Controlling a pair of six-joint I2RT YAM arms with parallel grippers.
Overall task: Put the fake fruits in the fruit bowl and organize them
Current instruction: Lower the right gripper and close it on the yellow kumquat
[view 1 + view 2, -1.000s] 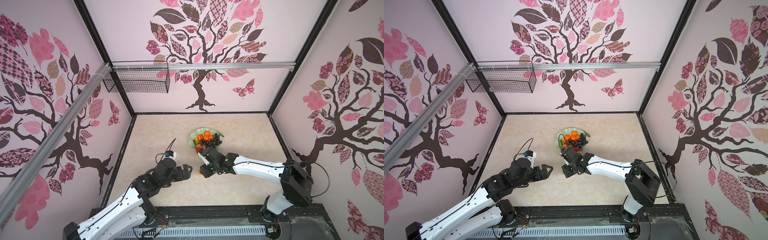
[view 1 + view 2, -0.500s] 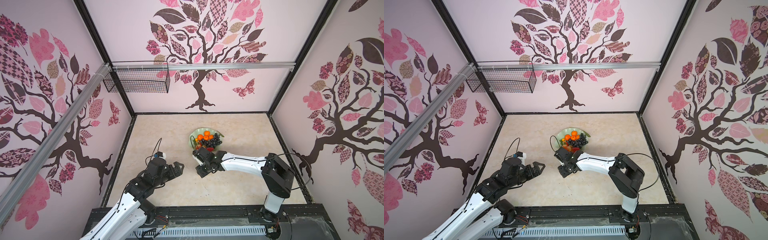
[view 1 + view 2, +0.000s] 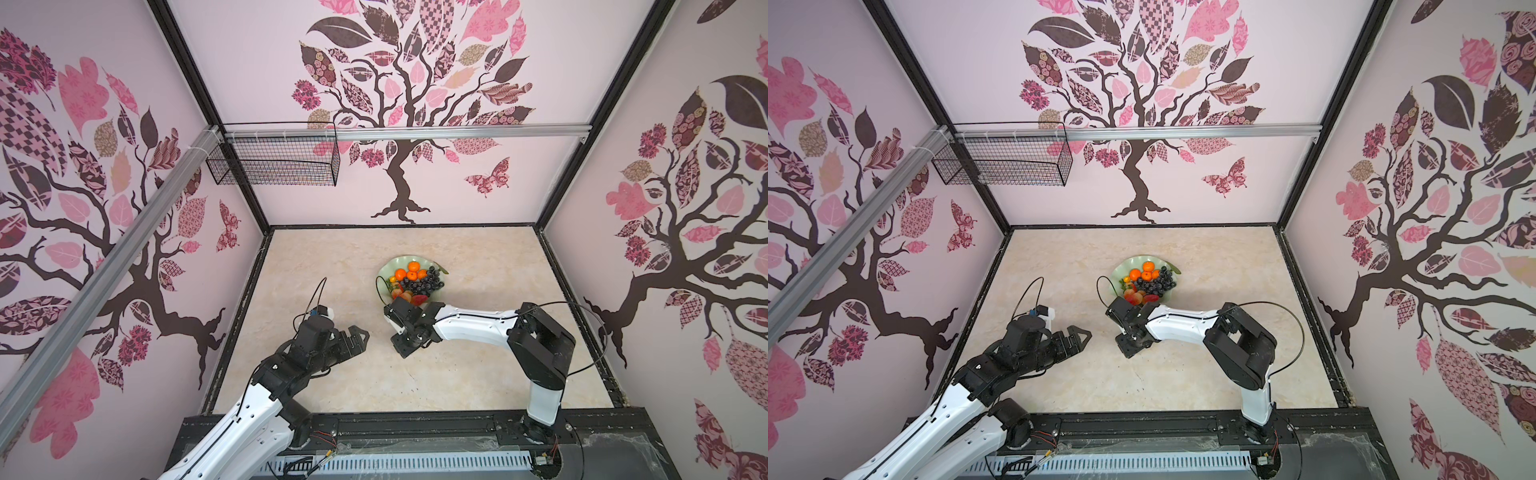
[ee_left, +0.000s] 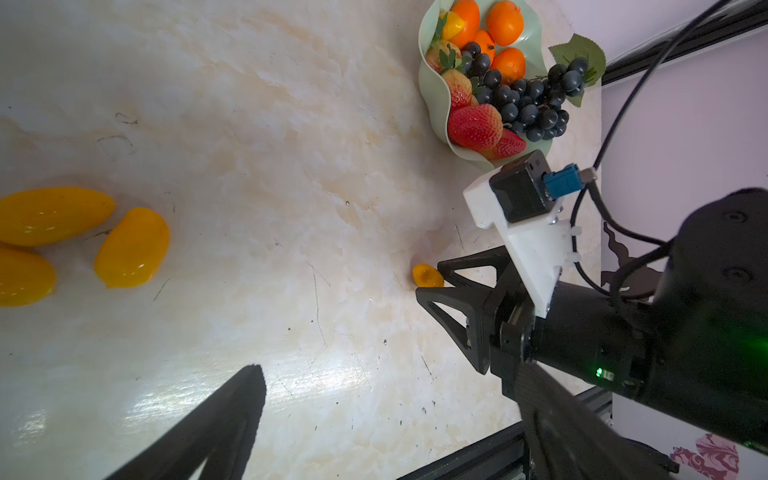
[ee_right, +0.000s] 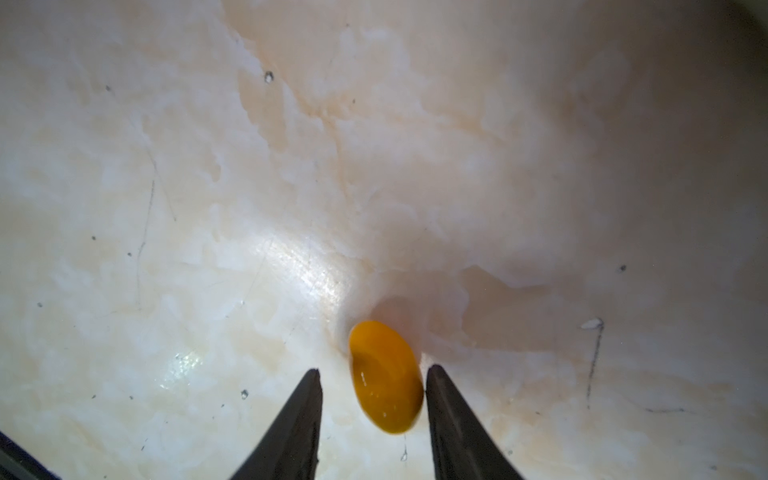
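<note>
The pale green fruit bowl (image 3: 394,263) (image 3: 1128,262) (image 4: 431,89) holds oranges (image 3: 409,270), a dark grape bunch (image 3: 422,285) and red strawberries (image 4: 473,126). My right gripper (image 3: 405,350) (image 3: 1128,349) (image 5: 372,370) points down at the table just in front of the bowl. It is open around a small yellow-orange oval (image 5: 384,378) (image 4: 428,276): one finger touches the oval, the other stands a little off. Three more yellow ovals (image 4: 133,249) lie on the table in the left wrist view. My left gripper (image 3: 359,334) (image 3: 1081,334) (image 4: 390,374) is open and empty.
A black wire basket (image 3: 274,162) hangs on the back wall at the left. Patterned walls close in the marble table (image 3: 478,374) on three sides. A black rail (image 3: 415,424) runs along the front edge, where both arm bases stand.
My right arm's elbow has swung left while its gripper stayed low in front of the bowl, its jaws narrowing. My left arm has drawn back slightly to the left.
</note>
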